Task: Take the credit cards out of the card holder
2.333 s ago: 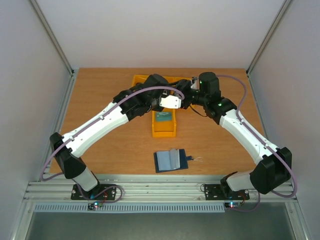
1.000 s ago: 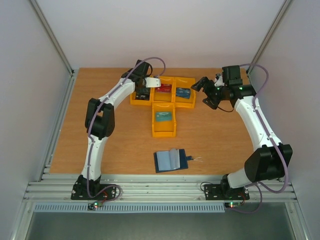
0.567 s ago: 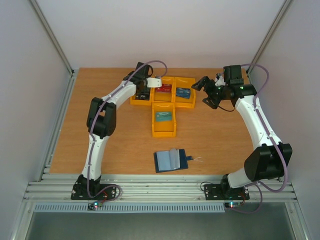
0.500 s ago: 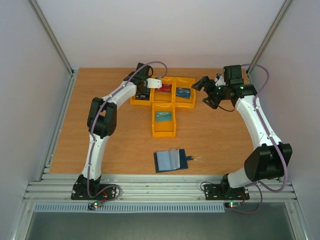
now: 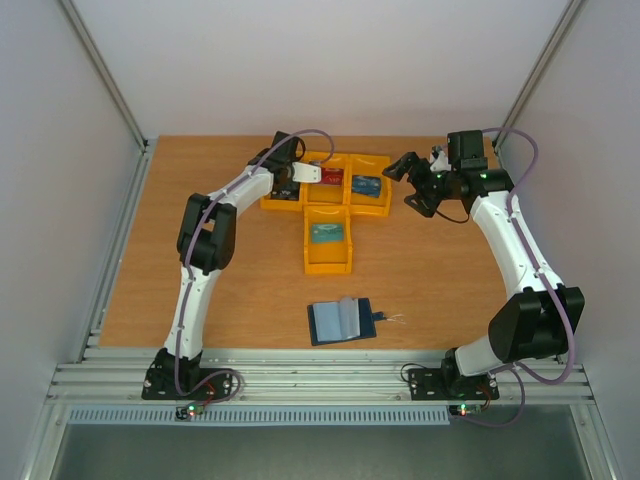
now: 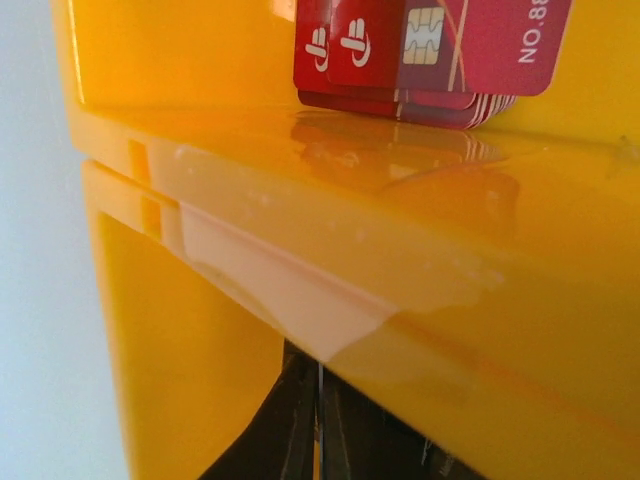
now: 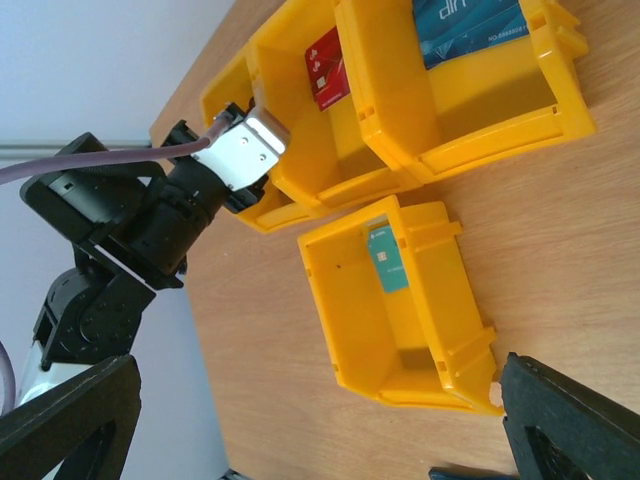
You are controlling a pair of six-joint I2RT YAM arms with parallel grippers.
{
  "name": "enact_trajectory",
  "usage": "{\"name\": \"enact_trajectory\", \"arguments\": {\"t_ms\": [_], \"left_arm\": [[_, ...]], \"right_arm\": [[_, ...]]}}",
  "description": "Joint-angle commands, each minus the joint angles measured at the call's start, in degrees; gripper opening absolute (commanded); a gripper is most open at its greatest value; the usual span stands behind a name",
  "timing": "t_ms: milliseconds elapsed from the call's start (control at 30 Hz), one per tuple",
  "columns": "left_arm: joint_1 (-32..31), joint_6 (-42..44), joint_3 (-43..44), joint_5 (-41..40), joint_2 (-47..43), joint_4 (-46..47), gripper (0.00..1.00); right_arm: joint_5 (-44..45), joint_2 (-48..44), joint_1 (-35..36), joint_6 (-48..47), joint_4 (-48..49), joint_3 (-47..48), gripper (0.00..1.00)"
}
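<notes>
A big brown wooden surface [image 5: 440, 280] fills the middle of the top view. Two white and black arms stand at its near edge. The left arm [image 5: 205, 235] reaches far up and across to the back. The right arm [image 5: 515, 250] bends up along the right side.

Four yellow bins [image 5: 328, 266] sit at the back of the surface. Three stand in a row, touching side by side. One sits just in front of the middle one.

The left hand [image 5: 287, 186] is down at the left bin of the row. In its own camera the yellow bin wall is very close. Its two dark fingers [image 6: 295, 430] are pressed together. A thin pale line shows between them, but I cannot tell what it is. The right hand [image 5: 406, 184] hangs just right of the bins. Its fingers [image 7: 570, 425] are spread wide apart.

The card holder [image 5: 340, 321] lies open and flat near the front edge, between the two arm bases and well apart from both hands. Its inside is pale blue-grey, with clear sleeves standing up in the middle.

The red cards [image 6: 430, 50] lie stacked in the middle bin of the row. The blue card [image 7: 465, 30] lies in the right bin. A teal card [image 7: 386, 262] lies alone in the front bin.
</notes>
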Motion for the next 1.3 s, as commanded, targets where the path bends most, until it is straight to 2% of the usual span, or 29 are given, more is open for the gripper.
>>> {"name": "enact_trajectory", "arguments": {"t_ms": [0, 233, 433, 733, 867, 1000, 1133, 1267], "left_arm": [[0.27, 1.0, -1.1, 0.78, 0.24, 1.63, 0.1], [0.27, 0.27, -0.95, 2.18, -1.76, 0.26, 0.32], [0.27, -0.86, -0.05, 2.56, -3.82, -1.16, 0.62], [0.27, -3.8, 2.13, 2.19, -8.65, -7.2, 0.98], [0.27, -6.95, 2.02, 3.02, -13.42, -12.48, 0.99], [0.39, -16.48, 2.57, 4.27, -19.15, -17.9, 0.99], [2.17, -35.28, 2.05, 5.05, -25.13, -20.67, 0.99], [7.14, -51.52, 1.23, 7.64, -30.67, -22.97, 0.99]], "right_arm": [[-1.54, -0.86, -0.48, 0.45, 1.36, -0.35, 0.98], [-2.2, -0.62, -0.57, 0.61, 1.73, -0.43, 0.99], [-2.84, -0.7, -0.58, 0.58, 2.13, -0.27, 0.98], [-3.02, -2.26, -0.97, -0.25, 1.28, -0.34, 0.99], [-3.0, -3.62, -1.35, -1.17, 0.96, -0.26, 0.98], [-2.15, -5.9, -1.86, -4.06, 1.78, -0.49, 0.99], [5.44, -11.62, -2.18, -10.67, 6.18, -3.37, 0.99], [16.08, -19.63, -2.16, -20.5, 14.96, -10.07, 0.98]]}}
